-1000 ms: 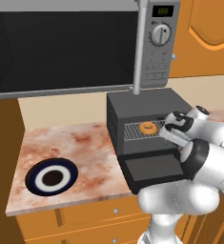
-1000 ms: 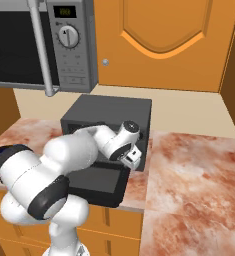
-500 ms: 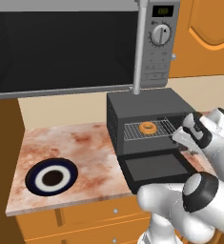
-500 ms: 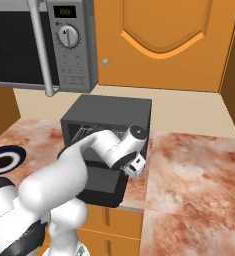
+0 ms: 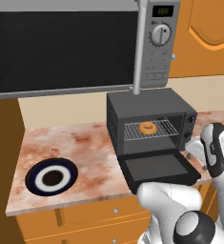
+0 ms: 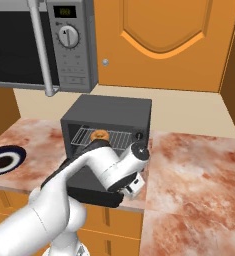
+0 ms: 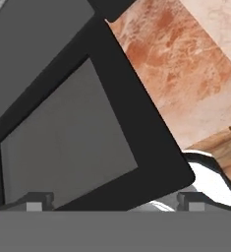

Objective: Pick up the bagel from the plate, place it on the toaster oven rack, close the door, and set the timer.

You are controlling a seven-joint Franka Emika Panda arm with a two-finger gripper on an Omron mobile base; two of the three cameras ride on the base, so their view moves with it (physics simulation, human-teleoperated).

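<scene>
Left base view: bagel (image 5: 147,127) resting on the rack (image 5: 150,130) inside the toaster oven (image 5: 151,124), near the counter's right back. Door (image 5: 158,168) dropped flat, overhanging the counter's front edge. Gripper (image 7: 114,201) hanging over the door's outer right corner, fingertips (image 7: 34,202) spread wide with nothing between, well below and forward of the bagel. Plate (image 5: 52,176) bare near the front left corner.
</scene>
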